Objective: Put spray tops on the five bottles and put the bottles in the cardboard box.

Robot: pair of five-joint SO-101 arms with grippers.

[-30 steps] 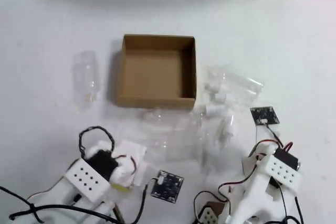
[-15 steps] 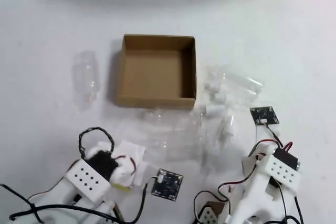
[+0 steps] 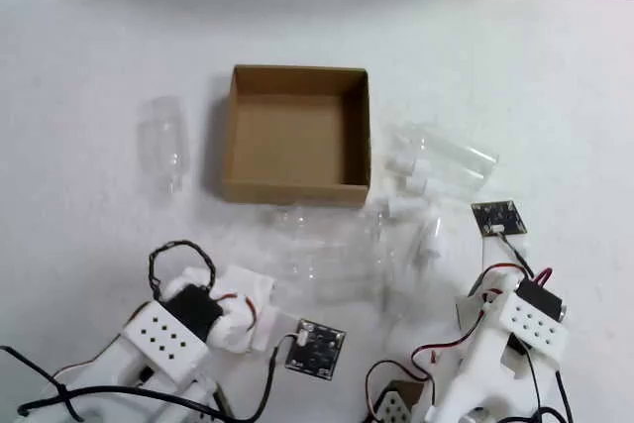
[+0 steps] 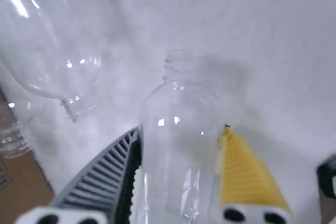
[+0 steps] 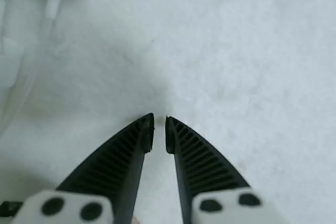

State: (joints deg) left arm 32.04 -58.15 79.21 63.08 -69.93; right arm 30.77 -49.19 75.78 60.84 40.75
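Note:
My left gripper holds a clear uncapped bottle between its grey and yellow fingers, low over the white table, open neck pointing away. A second clear bottle lies close beside it. In the high view the left arm is at the front left, by several clear bottles lying before the cardboard box. One more bottle lies left of the box. White spray tops lie right of the box. My right gripper is shut on nothing above bare table; the right arm is at the front right.
Two small dark circuit boards are my wrist cameras, one on the left arm and one on the right arm. Loose cables trail from both arms at the front edge. The cardboard box has nothing in it.
The left arm's gripper end has shifted slightly, and its yellow finger no longer shows from above. The bottle left of the box sits a touch differently. The right arm has stayed put.

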